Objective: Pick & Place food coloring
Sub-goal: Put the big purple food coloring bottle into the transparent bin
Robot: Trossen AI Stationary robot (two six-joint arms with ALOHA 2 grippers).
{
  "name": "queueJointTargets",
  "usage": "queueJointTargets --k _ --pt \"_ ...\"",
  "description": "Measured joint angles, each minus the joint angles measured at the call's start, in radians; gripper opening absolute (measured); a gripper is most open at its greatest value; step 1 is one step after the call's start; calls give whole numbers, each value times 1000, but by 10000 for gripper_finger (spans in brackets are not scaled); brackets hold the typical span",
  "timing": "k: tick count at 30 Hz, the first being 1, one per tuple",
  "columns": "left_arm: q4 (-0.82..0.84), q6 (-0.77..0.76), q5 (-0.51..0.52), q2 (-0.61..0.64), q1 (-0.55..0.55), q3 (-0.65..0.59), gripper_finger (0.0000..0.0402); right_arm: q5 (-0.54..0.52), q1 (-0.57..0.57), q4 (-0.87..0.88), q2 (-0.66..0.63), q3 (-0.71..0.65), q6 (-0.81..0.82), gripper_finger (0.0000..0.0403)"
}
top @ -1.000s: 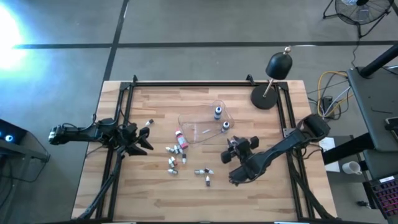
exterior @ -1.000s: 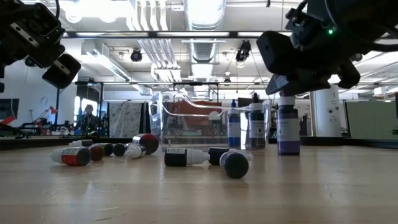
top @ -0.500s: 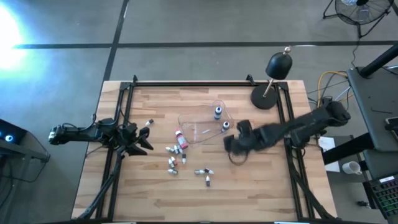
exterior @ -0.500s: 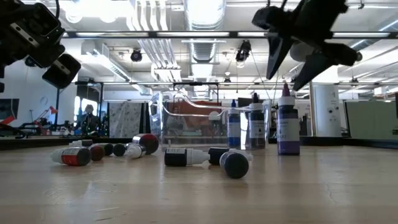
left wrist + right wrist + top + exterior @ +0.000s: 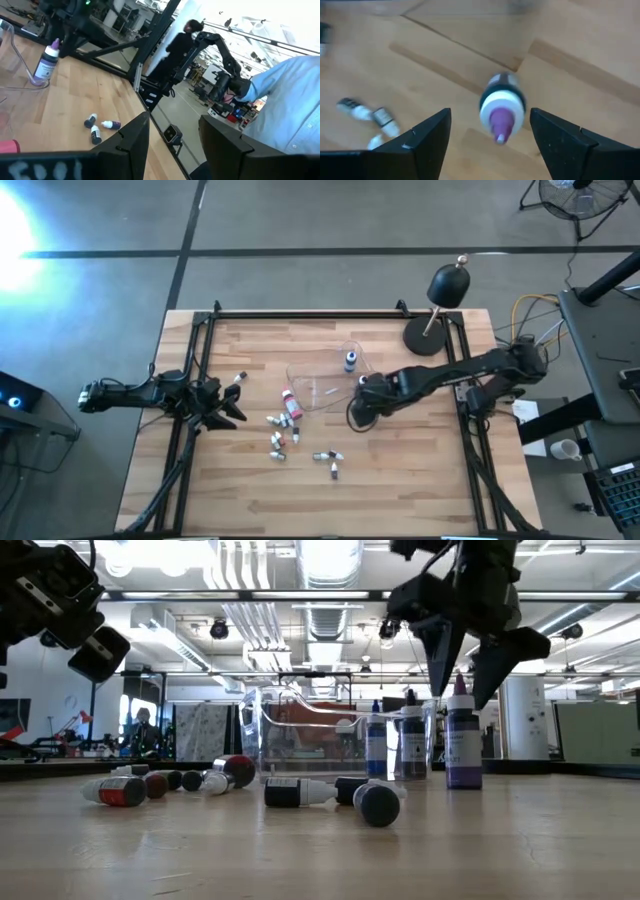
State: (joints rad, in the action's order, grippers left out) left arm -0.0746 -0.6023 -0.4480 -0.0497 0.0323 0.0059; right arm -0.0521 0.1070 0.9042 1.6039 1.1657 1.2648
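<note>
A purple food coloring bottle (image 5: 462, 750) with a white collar and purple nozzle (image 5: 502, 107) stands upright on its base on the table, just right of the clear tray (image 5: 318, 387). My right gripper (image 5: 461, 695) hangs open over it, pointing down, one finger on either side of the nozzle without touching. Two more bottles (image 5: 376, 745) (image 5: 410, 743) stand upright in the tray. Several small food coloring bottles (image 5: 282, 432) lie on their sides on the wood. My left gripper (image 5: 236, 394) waits open at the table's left side, with nothing between its fingers.
A black domed lamp (image 5: 441, 310) stands at the far right corner. A red bottle (image 5: 290, 402) lies by the tray's left end, and three loose ones (image 5: 329, 459) lie toward the near edge. A person in a pale blue shirt (image 5: 290, 105) shows beyond the table.
My right gripper has opened wider above the purple bottle. Its arm has swung from the near side toward the far edge. The bottle stays standing upright where it was.
</note>
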Motion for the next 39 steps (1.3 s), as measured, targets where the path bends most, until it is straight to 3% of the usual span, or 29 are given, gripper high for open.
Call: queueJointTargets --k 8,18,31,39 --pt "0 0 0 0 0 0 147 -1 -1 142 103 125 -91 223" --pt "0 0 0 0 0 0 147 -22 -6 201 111 172 -113 160" --pt "0 0 0 0 0 0 147 -23 -9 182 111 151 -115 189" --pt "0 0 0 0 0 0 147 -26 -9 182 111 146 -130 164"
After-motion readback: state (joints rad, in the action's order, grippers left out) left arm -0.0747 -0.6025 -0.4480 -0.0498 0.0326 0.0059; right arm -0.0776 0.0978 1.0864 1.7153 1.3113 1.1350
